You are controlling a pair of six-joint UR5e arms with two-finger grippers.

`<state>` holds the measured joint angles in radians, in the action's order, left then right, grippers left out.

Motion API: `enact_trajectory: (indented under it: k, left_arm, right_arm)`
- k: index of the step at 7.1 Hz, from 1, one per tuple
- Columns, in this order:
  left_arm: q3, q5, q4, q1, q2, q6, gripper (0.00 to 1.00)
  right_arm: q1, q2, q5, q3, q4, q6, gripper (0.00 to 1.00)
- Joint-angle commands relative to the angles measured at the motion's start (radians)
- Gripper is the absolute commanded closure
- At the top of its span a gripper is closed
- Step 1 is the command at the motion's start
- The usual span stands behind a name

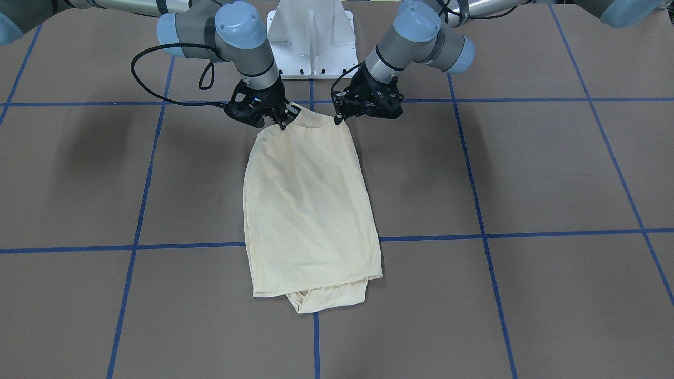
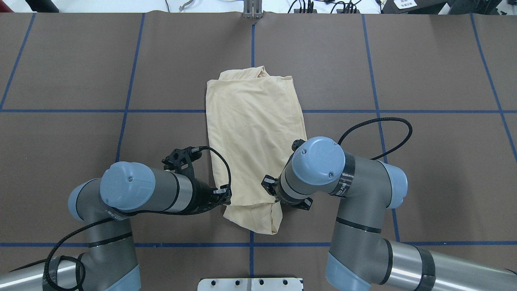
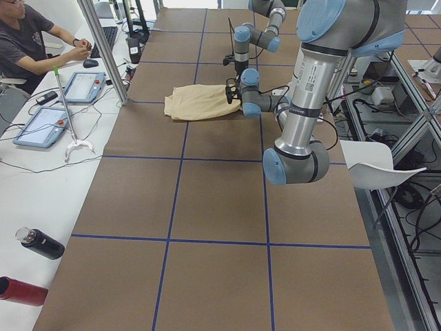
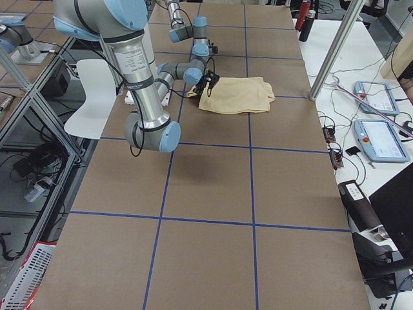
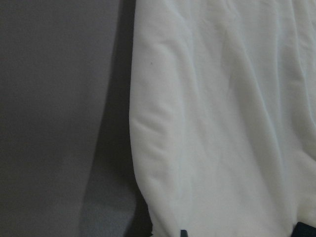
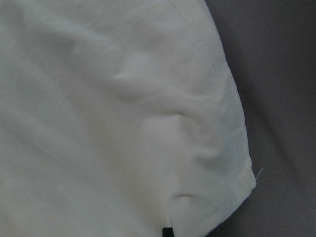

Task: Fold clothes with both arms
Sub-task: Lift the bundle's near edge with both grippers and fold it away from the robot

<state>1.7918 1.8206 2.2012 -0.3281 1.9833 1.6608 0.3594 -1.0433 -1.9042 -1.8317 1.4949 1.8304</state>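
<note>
- Overhead exterior view: the shirt [image 2: 254, 121] lies mid-table [image 2: 424, 60], folded lengthwise into a long narrow panel running away from the robot. A bunched under-layer sticks out at the far end.
- Handling (judgement): the fabric is thin, light and limp. It will probably sag between two hold points and crease readily. It has no stiffness of its own, so an edge needs support at both ends. It is not fragile.
- Hold points (judgement): take the two corners of the near end, one per arm. Grip all layers together so the tucked layers do not slide out.
- Left gripper [image 2: 224, 195]: at the near-end corner on its own side, jaws pinching the shirt edge.
- Right gripper [image 2: 276, 197]: at the opposite near-end corner, jaws likewise pinching the fabric.
- Right wrist view: cloth fills most of the frame, and a stitched hem [image 6: 232, 98] runs to the held corner.
- Writing: no print, tag or brand shows on the exposed face of the shirt. Small lettering on the left arm [image 3: 306, 76] is too small to read.
</note>
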Motion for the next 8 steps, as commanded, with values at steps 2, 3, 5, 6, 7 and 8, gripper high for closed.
enact_trajectory:
  k: [2,3,5,6,7,8]
  left_arm:
    - [0.054,0.000,-0.047,0.069,-0.003,-0.003,1.00]
    - [0.054,0.002,-0.047,0.057,-0.003,-0.004,1.00]
    - [0.081,0.003,-0.072,-0.021,0.000,-0.054,1.00]
    - [0.081,0.008,-0.095,-0.055,0.005,-0.093,1.00]
    - [0.077,0.023,-0.095,-0.109,0.012,-0.157,1.00]
    - [0.072,0.064,-0.097,-0.168,0.014,-0.198,1.00]
  right_arm:
    - [-0.054,-0.017,-0.039,-0.075,0.068,0.001,1.00]
    - [-0.053,-0.014,-0.038,-0.072,0.064,0.000,1.00]
    - [0.039,-0.009,-0.041,-0.063,0.058,-0.020,1.00]
    - [0.068,0.003,-0.038,-0.061,0.056,-0.055,1.00]
    - [0.110,0.017,-0.038,-0.060,0.056,-0.095,1.00]
    - [0.154,0.043,-0.039,-0.029,0.057,-0.124,1.00]
